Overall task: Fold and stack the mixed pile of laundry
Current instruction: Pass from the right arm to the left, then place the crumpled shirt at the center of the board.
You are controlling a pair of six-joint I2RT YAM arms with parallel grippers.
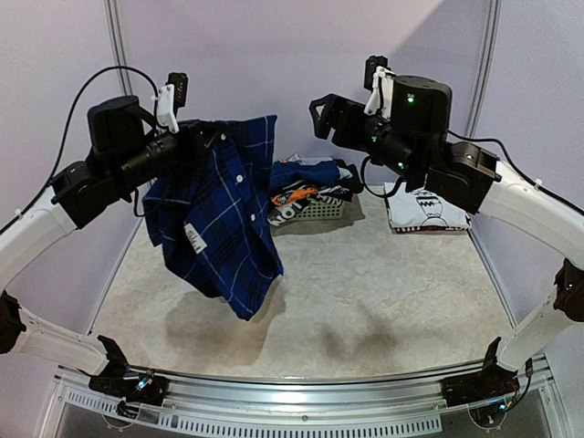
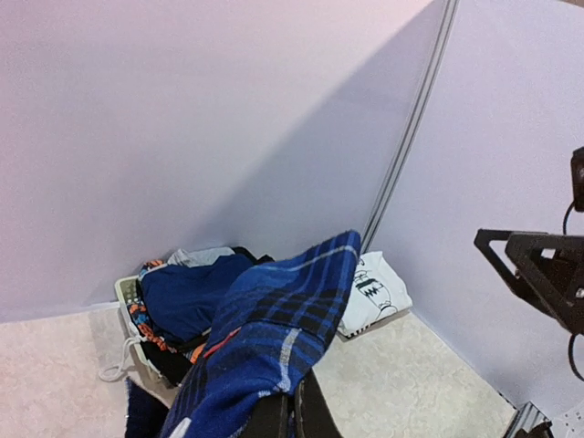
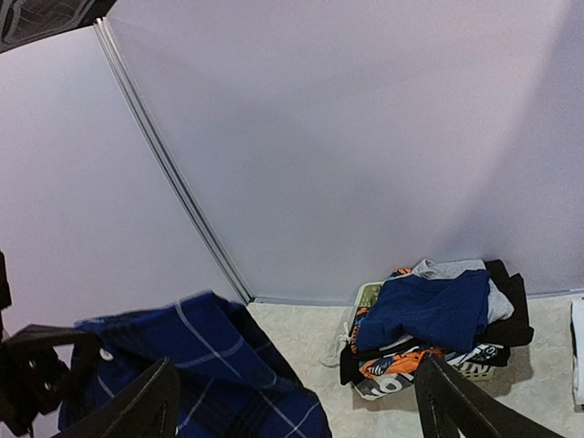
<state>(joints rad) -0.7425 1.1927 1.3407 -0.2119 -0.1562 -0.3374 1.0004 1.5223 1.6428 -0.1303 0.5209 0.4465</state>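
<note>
My left gripper [image 1: 194, 137] is shut on the collar end of a blue-and-black plaid shirt [image 1: 219, 219], which hangs from it above the table's left side. In the left wrist view the plaid shirt [image 2: 274, 333] drapes over the closed fingers [image 2: 315, 415]. My right gripper [image 1: 318, 114] is open, raised at the shirt's right edge and holding nothing. Its fingers [image 3: 146, 411] stand wide apart, with the plaid shirt [image 3: 205, 365] to their left. The rest of the mixed laundry pile [image 1: 310, 182] lies heaped at the back: navy, orange, grey and black pieces [image 3: 429, 315].
The pile sits in a small white slatted basket [image 1: 321, 211] against the back wall. A folded white garment with black print [image 1: 424, 210] lies at the back right corner [image 2: 374, 292]. Pale walls close the table on three sides.
</note>
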